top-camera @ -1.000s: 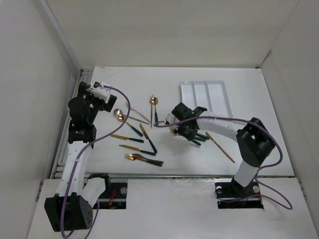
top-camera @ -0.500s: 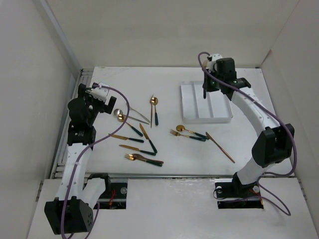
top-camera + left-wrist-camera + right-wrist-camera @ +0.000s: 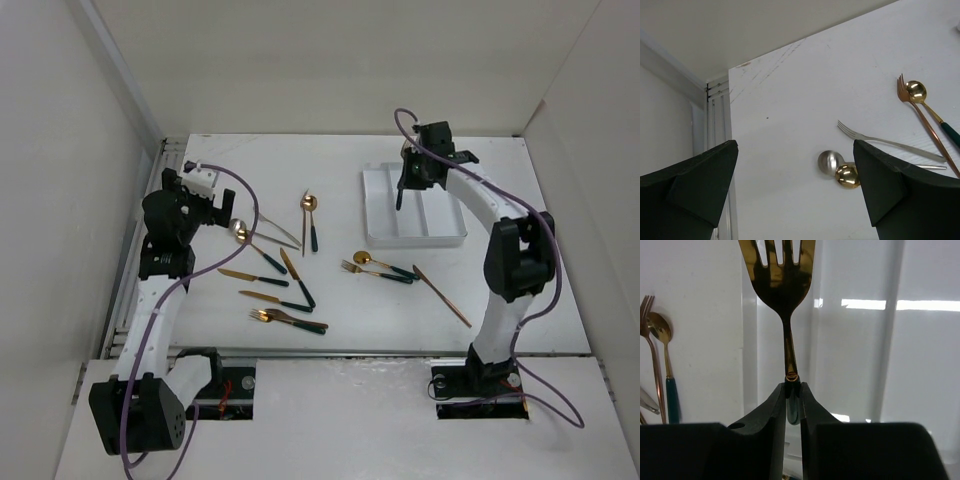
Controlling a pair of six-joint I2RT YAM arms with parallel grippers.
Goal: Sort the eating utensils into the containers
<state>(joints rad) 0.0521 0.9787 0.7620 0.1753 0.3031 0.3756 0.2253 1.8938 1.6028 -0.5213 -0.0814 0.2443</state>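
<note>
Now the right gripper [image 3: 792,390] is pinched narrowly on the dark handle of a gold fork [image 3: 784,285]. It holds the fork above the white tray [image 3: 445,238], seemingly over its left compartment. The left gripper [image 3: 795,155] gapes wide and empty above the counter [image 3: 520,300], near two spoons [image 3: 840,170].

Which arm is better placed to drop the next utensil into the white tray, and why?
The right. The right gripper is shut on a gold fork and hangs over the white tray. The left gripper is open and empty, above a silver fork, well to the left of the tray.
</note>
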